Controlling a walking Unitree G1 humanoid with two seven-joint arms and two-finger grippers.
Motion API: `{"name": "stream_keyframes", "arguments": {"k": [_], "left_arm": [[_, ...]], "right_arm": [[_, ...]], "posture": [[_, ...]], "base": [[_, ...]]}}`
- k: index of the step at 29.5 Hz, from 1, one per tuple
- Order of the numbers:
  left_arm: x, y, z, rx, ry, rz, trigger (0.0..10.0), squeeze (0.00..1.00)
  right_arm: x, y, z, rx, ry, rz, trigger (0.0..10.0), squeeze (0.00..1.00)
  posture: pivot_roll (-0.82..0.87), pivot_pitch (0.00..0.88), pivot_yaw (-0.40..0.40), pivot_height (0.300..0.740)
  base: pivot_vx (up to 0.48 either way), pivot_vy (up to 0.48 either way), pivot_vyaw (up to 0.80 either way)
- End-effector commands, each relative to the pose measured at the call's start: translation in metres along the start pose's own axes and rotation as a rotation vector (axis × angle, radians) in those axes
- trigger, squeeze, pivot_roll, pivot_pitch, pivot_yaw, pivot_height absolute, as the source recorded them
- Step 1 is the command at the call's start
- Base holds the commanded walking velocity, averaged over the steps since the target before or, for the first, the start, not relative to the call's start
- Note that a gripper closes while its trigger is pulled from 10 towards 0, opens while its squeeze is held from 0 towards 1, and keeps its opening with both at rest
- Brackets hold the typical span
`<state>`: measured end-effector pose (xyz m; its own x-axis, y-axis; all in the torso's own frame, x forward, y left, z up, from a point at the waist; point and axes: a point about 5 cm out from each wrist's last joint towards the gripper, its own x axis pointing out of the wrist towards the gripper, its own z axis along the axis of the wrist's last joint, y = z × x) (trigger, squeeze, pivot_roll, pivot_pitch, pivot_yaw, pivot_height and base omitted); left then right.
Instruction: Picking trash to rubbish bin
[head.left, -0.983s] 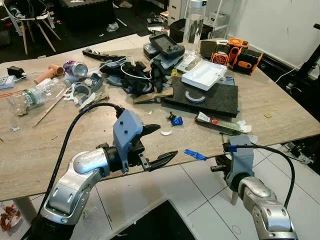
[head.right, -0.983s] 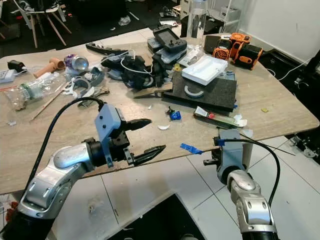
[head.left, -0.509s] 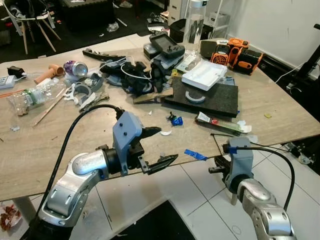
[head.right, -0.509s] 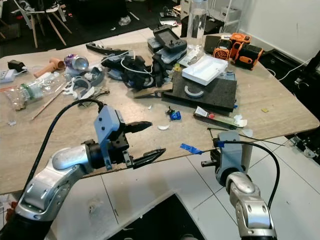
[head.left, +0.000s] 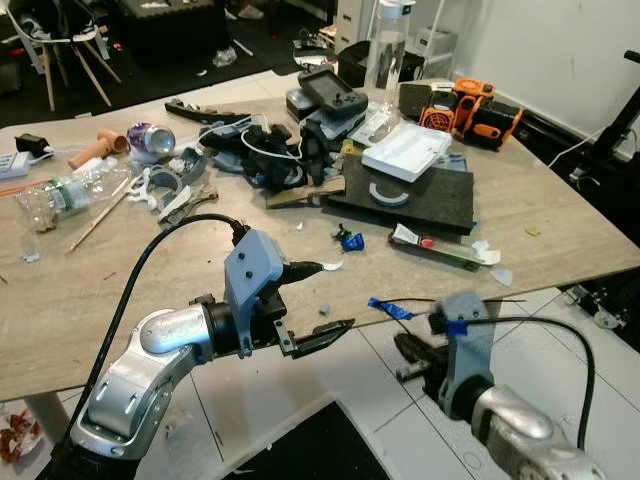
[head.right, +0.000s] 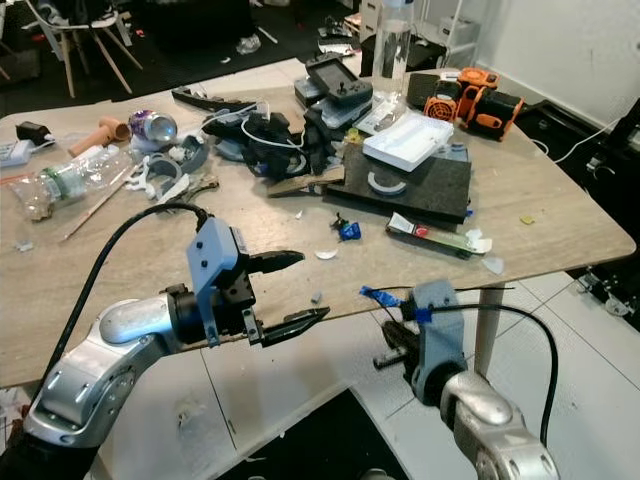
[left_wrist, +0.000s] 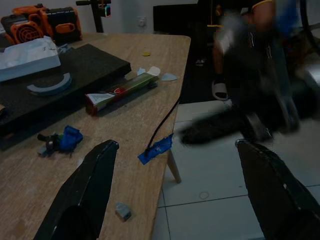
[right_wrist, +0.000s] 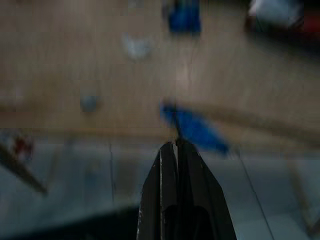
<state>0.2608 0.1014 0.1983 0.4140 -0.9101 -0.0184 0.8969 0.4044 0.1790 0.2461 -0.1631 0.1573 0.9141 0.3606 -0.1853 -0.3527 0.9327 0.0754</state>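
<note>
Two grippers were up at the near edge of the table (head.left: 560, 235). My left gripper (head.left: 318, 298) sat at that edge with its jaws spread wide, holding nothing: one finger over the wood, the other out past the rim over the tiled floor (head.left: 400, 440). My right gripper (right_wrist: 175, 150) was lower, below and just off the edge, fingers pressed together with a thin black wire held between them; its wrist view was blurred.

Trash nearest to me: a strip of blue tape (left_wrist: 156, 148) hanging on the very edge, between the two grippers, with a thin black wire (left_wrist: 161, 125) running from it. Just inside the edge were a small grey scrap (left_wrist: 122, 210), a white shard (head.left: 331, 266) and a blue clip (head.left: 350, 241). Slightly farther right lay a flattened tube (head.left: 440, 246).

Far half was crowded: black foam pad (head.left: 425, 197), white tray (head.left: 408, 150), cable tangle (head.left: 265, 155), crushed can (head.left: 150, 136), plastic bottle (head.left: 60, 195). The near strip of tabletop was mostly bare, giving working room.
</note>
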Motion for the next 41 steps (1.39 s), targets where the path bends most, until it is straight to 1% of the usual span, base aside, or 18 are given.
{"name": "stream_keyframes", "arguments": {"k": [1, 3, 6, 7, 8, 10, 15, 17, 18, 19, 20, 21, 22, 25, 31, 33, 37, 41], "left_arm": [[-0.003, 0.002, -0.004, -0.003, 0.025, 0.003, 10.0, 0.00], [-0.005, 0.007, -0.005, 0.005, 0.029, 0.038, 10.0, 0.00], [-0.006, 0.012, -0.005, 0.008, 0.022, 0.081, 10.0, 0.00], [-0.006, 0.012, -0.005, 0.008, 0.022, 0.081, 10.0, 0.00], [-0.008, 0.018, -0.005, 0.011, 0.012, 0.128, 10.0, 0.00], [-0.011, 0.026, -0.004, 0.024, 0.004, 0.202, 10.0, 0.00], [-0.011, 0.030, -0.003, 0.025, -0.005, 0.237, 10.0, 0.00], [-0.010, 0.029, -0.003, 0.027, -0.004, 0.231, 10.0, 0.00], [-0.009, 0.027, -0.004, 0.031, 0.004, 0.224, 10.0, 0.00], [-0.009, 0.027, -0.005, 0.032, 0.006, 0.223, 10.0, 0.00], [-0.008, 0.026, -0.006, 0.031, 0.013, 0.221, 10.0, 0.00], [-0.008, 0.026, -0.006, 0.031, 0.013, 0.221, 10.0, 0.00], [-0.007, 0.025, -0.007, 0.031, 0.020, 0.215, 10.0, 0.00], [-0.007, 0.024, -0.008, 0.032, 0.022, 0.211, 10.0, 0.00], [-0.005, 0.026, -0.007, 0.044, 0.018, 0.235, 10.0, 0.00], [-0.003, 0.030, -0.006, 0.057, 0.009, 0.263, 10.0, 0.00], [-0.002, 0.033, -0.003, 0.080, 0.000, 0.291, 10.0, 0.00], [-0.003, 0.037, -0.001, 0.102, -0.007, 0.326, 10.0, 0.00]], "right_arm": [[0.000, 0.003, 0.026, 0.027, -0.089, 0.032, 0.0, 0.00], [0.000, 0.008, 0.045, 0.020, -0.148, 0.074, 0.0, 0.00], [-0.001, 0.011, 0.059, -0.009, -0.197, 0.100, 0.0, 0.00], [-0.001, 0.011, 0.059, -0.009, -0.197, 0.100, 0.0, 0.00], [-0.001, 0.013, 0.076, -0.027, -0.260, 0.112, 0.0, 0.00], [0.000, 0.013, 0.092, -0.043, -0.326, 0.116, 0.0, 0.00], [0.001, 0.010, 0.097, -0.039, -0.329, 0.112, 0.0, 0.00], [0.004, 0.007, 0.090, -0.045, -0.284, 0.096, 0.0, 0.00], [0.007, 0.005, 0.078, -0.080, -0.226, 0.060, 0.0, 0.00], [0.008, 0.004, 0.075, -0.089, -0.213, 0.052, 0.0, 0.00], [0.010, 0.001, 0.068, -0.112, -0.186, 0.020, 10.0, 0.06], [0.010, 0.001, 0.068, -0.112, -0.186, 0.020, 10.0, 0.06], [0.014, -0.006, 0.057, -0.147, -0.146, -0.032, 10.0, 1.00], [0.015, -0.008, 0.053, -0.160, -0.132, -0.052, 10.0, 1.00], [0.023, -0.018, 0.038, -0.118, -0.157, -0.077, 10.0, 1.00], [0.028, -0.023, 0.028, -0.143, -0.156, -0.078, 10.0, 1.00], [0.037, -0.033, 0.020, -0.126, -0.165, -0.102, 10.0, 1.00], [0.045, -0.038, 0.013, -0.171, -0.148, -0.108, 10.0, 1.00]], "posture": [[0.00, 0.135, 0.053, 0.740], [0.00, 0.136, 0.051, 0.740], [0.00, 0.136, 0.051, 0.740], [0.00, 0.136, 0.051, 0.740], [0.00, 0.138, 0.047, 0.740], [-0.01, 0.139, 0.043, 0.740], [-0.01, 0.137, 0.038, 0.740], [-0.01, 0.139, 0.038, 0.740], [-0.01, 0.140, 0.037, 0.740], [-0.01, 0.140, 0.037, 0.740], [-0.01, 0.142, 0.038, 0.740], [-0.01, 0.142, 0.038, 0.740], [0.00, 0.145, 0.038, 0.740], [0.00, 0.146, 0.038, 0.740], [-0.01, 0.153, 0.041, 0.740], [0.00, 0.156, 0.041, 0.740], [0.00, 0.165, 0.043, 0.740], [0.00, 0.176, 0.049, 0.740]], "base": [[0.000, 0.000, 0.00], [0.000, 0.000, 0.00], [0.000, 0.000, 0.00], [0.000, 0.000, 0.00], [0.000, 0.000, 0.00], [0.000, 0.000, 0.00], [0.000, 0.000, 0.00], [0.000, 0.000, 0.00], [0.000, 0.000, 0.00], [0.000, 0.000, 0.00], [0.000, 0.000, 0.00], [0.000, 0.000, 0.00], [0.000, 0.000, 0.00], [0.000, 0.000, 0.00], [0.000, 0.000, 0.00], [0.000, 0.000, 0.00], [0.000, 0.000, 0.00], [0.000, 0.000, 0.00]]}}
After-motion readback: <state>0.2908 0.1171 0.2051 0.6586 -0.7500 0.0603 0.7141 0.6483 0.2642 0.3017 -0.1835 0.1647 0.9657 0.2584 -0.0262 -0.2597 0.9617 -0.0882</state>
